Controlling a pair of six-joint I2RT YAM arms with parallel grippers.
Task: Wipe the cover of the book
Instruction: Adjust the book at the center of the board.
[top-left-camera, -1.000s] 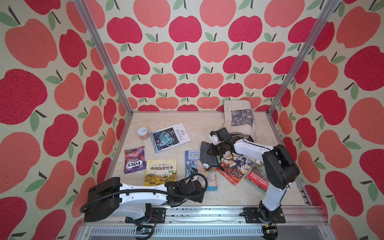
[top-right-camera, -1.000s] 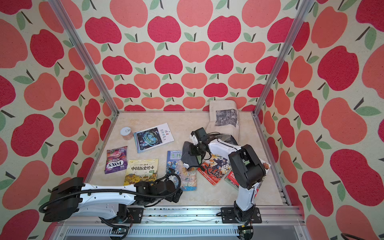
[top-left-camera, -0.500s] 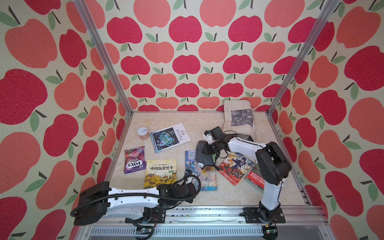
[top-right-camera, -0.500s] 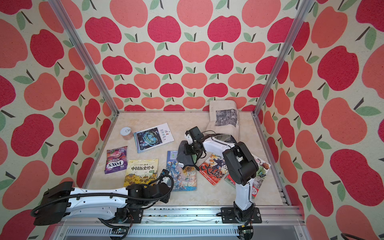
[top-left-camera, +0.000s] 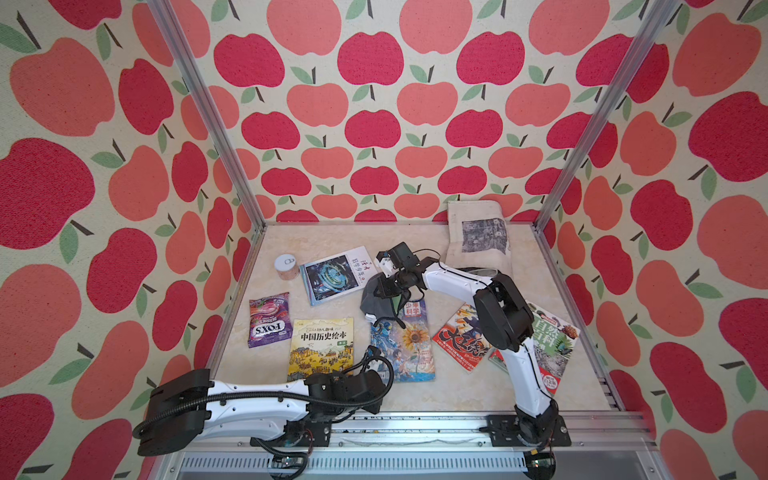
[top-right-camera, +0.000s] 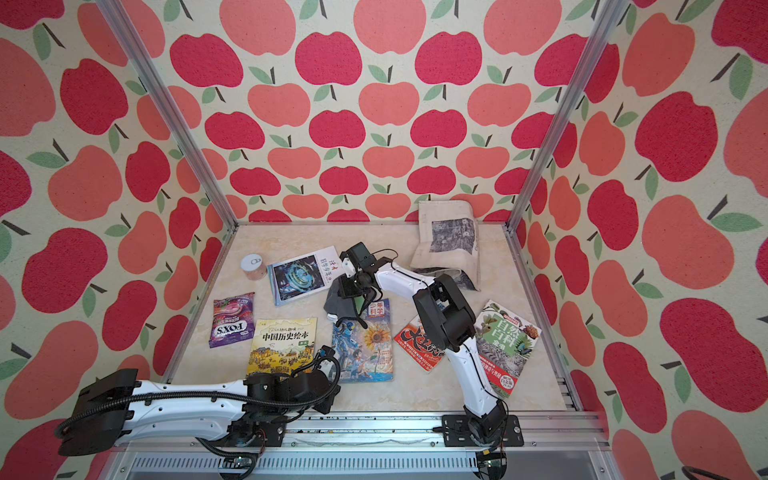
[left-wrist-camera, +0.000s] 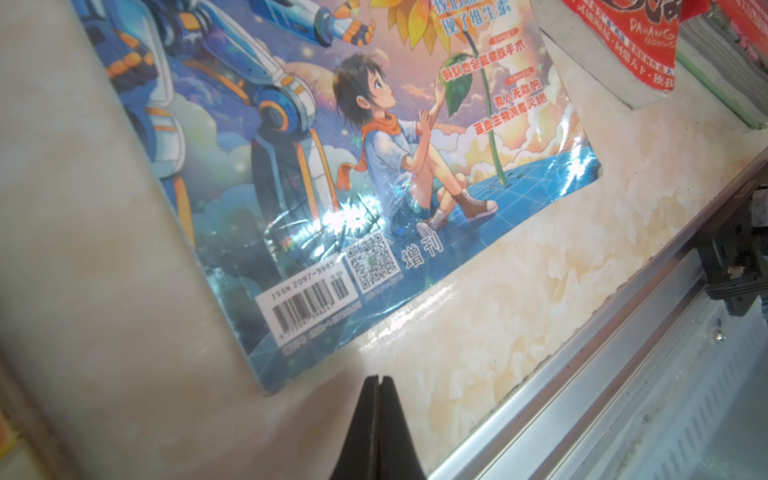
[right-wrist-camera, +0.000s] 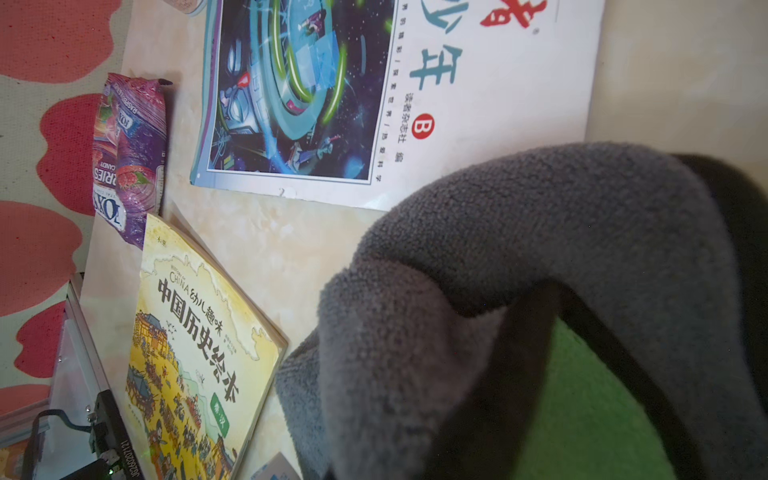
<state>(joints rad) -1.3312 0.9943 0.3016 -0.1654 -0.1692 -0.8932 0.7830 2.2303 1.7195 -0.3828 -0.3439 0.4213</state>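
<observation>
Jaws of right gripper (top-left-camera: 388, 289) clamp cloth (top-left-camera: 371, 302) over book's (top-left-camera: 409, 349) far corner.

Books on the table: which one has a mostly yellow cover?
The history picture book with the black Chinese title, lying beside the purple sweet bag. The other books' covers are mainly blue, white, red or green.

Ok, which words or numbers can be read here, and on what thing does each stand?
"FOXS", "BERRIES": purple candy bag
"中国历史绘本", "CHINA": yellow book
"ISSN 2097-3985", "增刊": blue robot magazine
"DAWANG": red book
"自然百科": green book
"B": white space magazine
Smaller print and barcode digits: too small to read.
</observation>
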